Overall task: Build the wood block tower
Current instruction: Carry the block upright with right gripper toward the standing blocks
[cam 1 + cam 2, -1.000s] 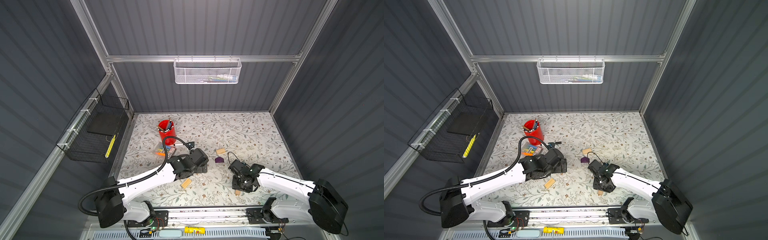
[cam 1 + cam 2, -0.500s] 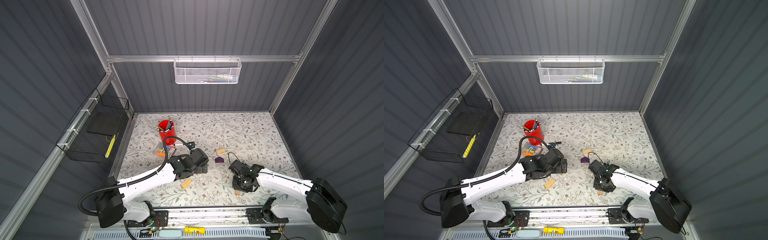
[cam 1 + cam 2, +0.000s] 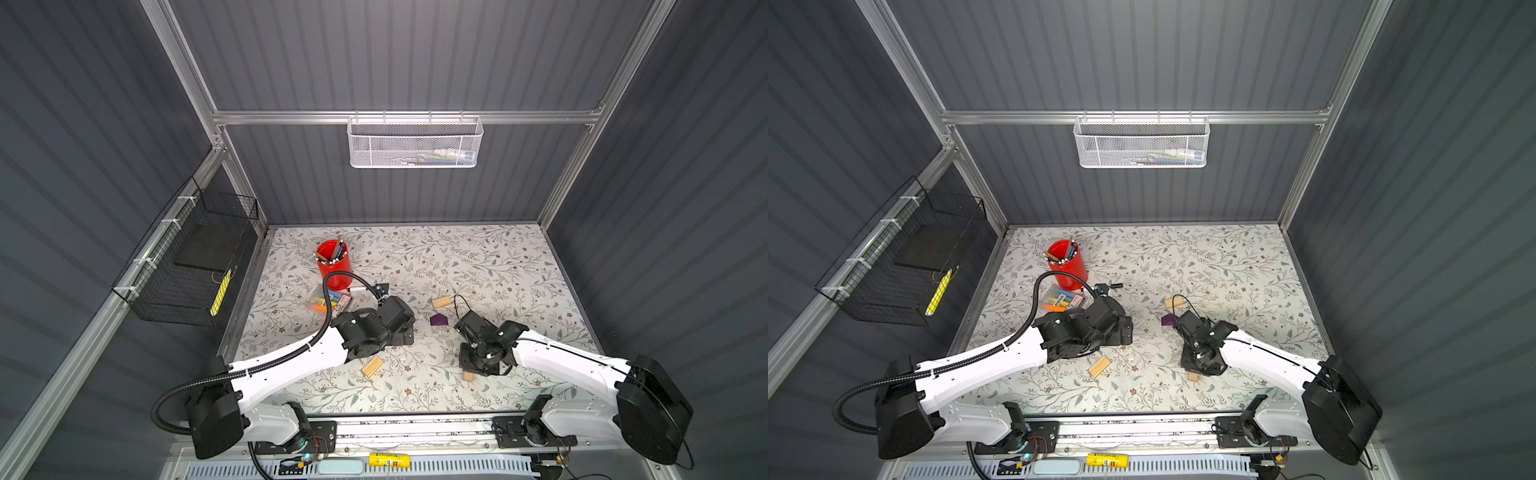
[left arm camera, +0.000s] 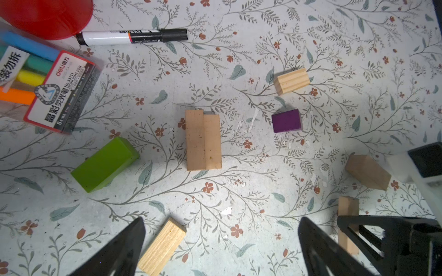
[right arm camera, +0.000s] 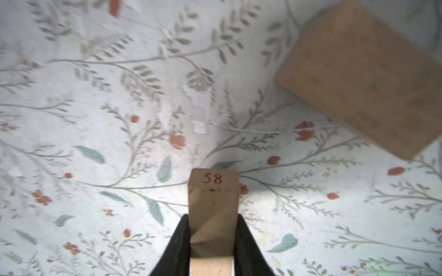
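My right gripper (image 5: 211, 239) is shut on a narrow pale wood brick (image 5: 213, 198) marked 58, low over the floral mat; its end pokes out below the gripper (image 3: 478, 365) in a top view. Another wood block (image 5: 363, 78) lies close by. My left gripper (image 4: 221, 248) hangs open above the mat, a grooved brick (image 4: 162, 246) beside one finger. Under it lie two bricks side by side (image 4: 203, 139), a lime-green block (image 4: 105, 165), a purple block (image 4: 286, 120) and a grooved block (image 4: 291, 80). No tower shows.
A red pen cup (image 3: 333, 264) stands at the back left, with a highlighter packet (image 3: 330, 301) and a black marker (image 4: 131, 37) beside it. A black wire basket (image 3: 187, 266) hangs on the left wall, a white mesh basket (image 3: 415, 143) on the back wall.
The right gripper's jaws have closed onto the narrow brick. The left arm has moved slightly.
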### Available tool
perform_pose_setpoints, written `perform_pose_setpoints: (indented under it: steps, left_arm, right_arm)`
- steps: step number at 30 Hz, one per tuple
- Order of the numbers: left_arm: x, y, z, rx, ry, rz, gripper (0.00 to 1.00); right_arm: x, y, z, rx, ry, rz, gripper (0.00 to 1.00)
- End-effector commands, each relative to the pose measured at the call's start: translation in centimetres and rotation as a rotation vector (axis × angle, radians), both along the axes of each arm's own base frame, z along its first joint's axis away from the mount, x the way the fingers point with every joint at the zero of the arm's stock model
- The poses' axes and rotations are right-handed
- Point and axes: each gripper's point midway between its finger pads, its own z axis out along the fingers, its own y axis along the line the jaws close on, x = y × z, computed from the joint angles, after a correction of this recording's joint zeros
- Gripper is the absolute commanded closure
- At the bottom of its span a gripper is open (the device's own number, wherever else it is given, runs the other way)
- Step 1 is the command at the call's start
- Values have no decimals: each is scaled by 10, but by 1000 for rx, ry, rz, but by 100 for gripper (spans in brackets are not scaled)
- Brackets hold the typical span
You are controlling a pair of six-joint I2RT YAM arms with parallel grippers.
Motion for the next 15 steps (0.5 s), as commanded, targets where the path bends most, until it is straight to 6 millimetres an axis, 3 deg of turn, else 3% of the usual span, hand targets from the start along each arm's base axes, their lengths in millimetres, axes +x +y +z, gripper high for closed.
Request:
perform_pose_setpoints:
  steps: [1, 7, 15]
  left_arm:
    - [-1, 24, 0, 53, -16, 33, 0]
    - [-3, 49, 0, 81, -27, 89, 0]
    - [-11, 85, -1, 120, -37, 183, 0]
  right_arm:
    - [11, 24, 12, 44, -11, 58, 79]
    - [40, 78, 31, 106, -44, 135, 80]
    - [70, 134, 40, 161, -64, 192, 80]
